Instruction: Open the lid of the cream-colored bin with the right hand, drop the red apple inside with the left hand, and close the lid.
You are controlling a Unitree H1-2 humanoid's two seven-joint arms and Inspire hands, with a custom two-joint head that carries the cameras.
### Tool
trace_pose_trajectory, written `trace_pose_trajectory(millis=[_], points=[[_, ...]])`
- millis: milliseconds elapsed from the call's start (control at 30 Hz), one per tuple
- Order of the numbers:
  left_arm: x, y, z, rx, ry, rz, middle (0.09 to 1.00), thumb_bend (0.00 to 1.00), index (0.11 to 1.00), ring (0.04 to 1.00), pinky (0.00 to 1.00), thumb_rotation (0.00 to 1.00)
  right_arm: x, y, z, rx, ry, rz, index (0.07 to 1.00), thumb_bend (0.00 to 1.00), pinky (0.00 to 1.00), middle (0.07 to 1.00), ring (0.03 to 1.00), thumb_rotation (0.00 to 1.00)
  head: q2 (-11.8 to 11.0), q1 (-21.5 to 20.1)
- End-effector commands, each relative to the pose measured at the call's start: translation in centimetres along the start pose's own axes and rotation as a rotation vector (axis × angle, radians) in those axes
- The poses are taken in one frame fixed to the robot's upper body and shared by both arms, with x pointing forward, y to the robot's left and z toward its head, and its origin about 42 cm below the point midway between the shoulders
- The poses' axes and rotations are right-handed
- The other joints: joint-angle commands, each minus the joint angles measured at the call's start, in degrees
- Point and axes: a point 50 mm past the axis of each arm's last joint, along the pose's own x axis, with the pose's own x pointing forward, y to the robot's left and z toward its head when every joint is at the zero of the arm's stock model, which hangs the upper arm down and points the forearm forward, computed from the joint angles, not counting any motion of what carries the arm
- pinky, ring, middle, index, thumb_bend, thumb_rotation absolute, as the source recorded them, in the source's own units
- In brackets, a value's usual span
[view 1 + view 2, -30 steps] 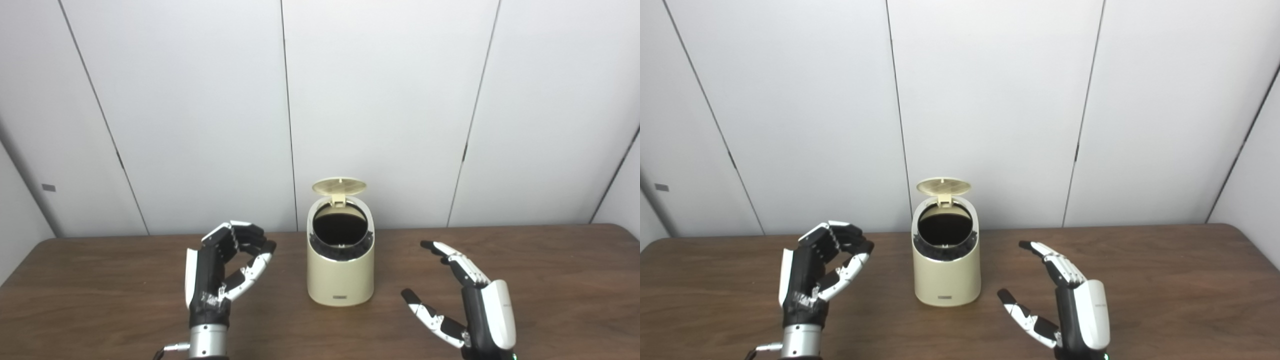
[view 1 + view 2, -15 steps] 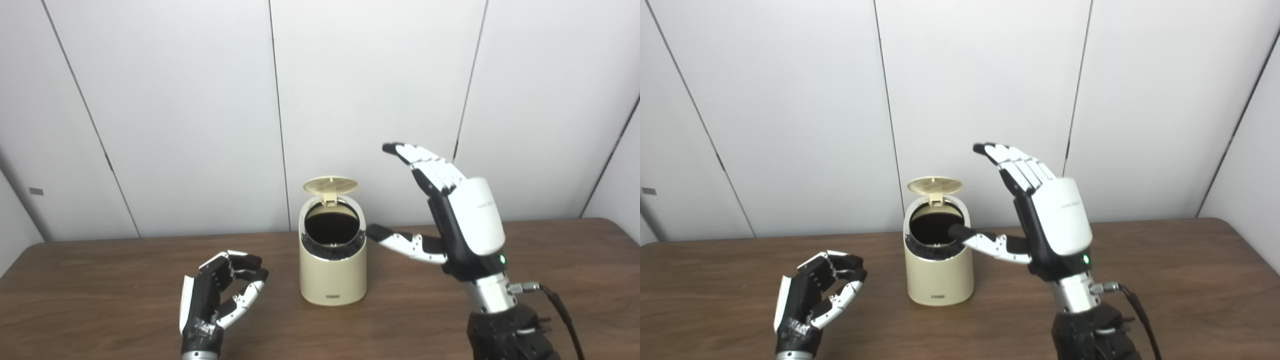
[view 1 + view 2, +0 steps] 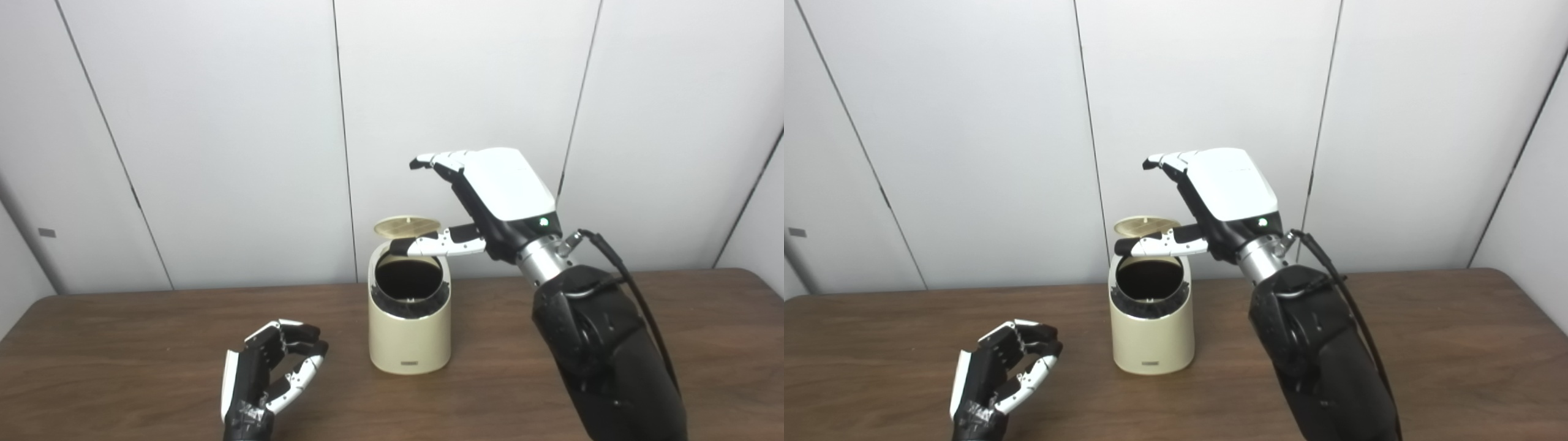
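I see the cream bin (image 3: 409, 324) standing upright on the brown table (image 3: 122, 343), near the middle, a bit toward the back edge. Its lid (image 3: 407, 225) is flipped up at the rear hinge, standing open, ribbed underside facing forward. The round mouth of the bin is dark; I can't tell what is inside, and no apple shows anywhere in either view.

My right hand (image 3: 484, 202) is raised above and just right of the bin, palm down, white back plate facing up. Fingers (image 3: 438, 160) are stretched forward over the lid, spread from the thumb, holding nothing. The thumb (image 3: 438, 245) points left and crosses in front of the lid's lower edge by the hinge; whether it touches the lid I can't tell. The right forearm (image 3: 603, 361) comes up from the bottom right with a black cable running along it.

My left hand (image 3: 269, 376) sits low over the table, left of the bin and well apart from it, nearer to me. Its fingers are curled in toward the thumb in a loose narrow curl, with a gap showing through, and nothing in it.

Behind the table is a plain white panelled wall (image 3: 214, 122).
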Motion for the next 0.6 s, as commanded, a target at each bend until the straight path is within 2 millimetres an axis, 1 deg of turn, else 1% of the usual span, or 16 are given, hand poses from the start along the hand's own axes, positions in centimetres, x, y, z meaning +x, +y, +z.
trace_pose_trajectory(millis=[0,67,167,267,400,500,567], points=[[1.2,-0.4,1.1,-0.004,-0.078,0.001,0.580,0.48,0.492,0.585,0.54,0.08,1.6,-1.8,0.6,-0.026,-0.012,-0.043,0.795,0.75,0.79,0.814,0.821,0.83,0.03,0.04],[1.1,-0.5,1.1,0.003,-0.073,0.002,0.582,0.48,0.492,0.585,0.53,0.08,2.3,-1.3,0.6,-0.035,-0.008,-0.014,0.794,0.76,0.81,0.818,0.832,0.82,0.05,0.17],[1.1,-0.6,1.1,0.013,-0.070,0.005,0.580,0.48,0.492,0.582,0.53,0.08,3.0,-0.6,0.7,-0.053,-0.012,0.014,0.783,0.77,0.78,0.803,0.815,0.83,0.09,0.31],[1.0,-0.8,1.1,0.024,-0.071,0.004,0.578,0.48,0.492,0.580,0.52,0.08,3.4,0.2,0.8,-0.061,-0.019,0.032,0.776,0.78,0.78,0.796,0.808,0.85,0.17,0.55],[1.1,-1.0,1.2,0.036,-0.070,0.001,0.563,0.48,0.491,0.568,0.53,0.08,2.8,0.7,1.3,-0.058,-0.023,0.053,0.774,0.76,0.82,0.791,0.818,0.87,0.34,0.79],[1.2,-1.1,1.2,0.044,-0.070,0.006,0.562,0.48,0.492,0.567,0.53,0.08,2.3,0.8,1.6,-0.051,-0.024,0.068,0.778,0.75,0.86,0.793,0.833,0.86,0.22,1.01],[1.2,-1.1,1.3,0.052,-0.074,0.010,0.562,0.48,0.492,0.565,0.54,0.08,2.0,0.9,1.8,-0.056,-0.033,0.069,0.766,0.78,0.84,0.773,0.819,0.90,0.36,1.00]])
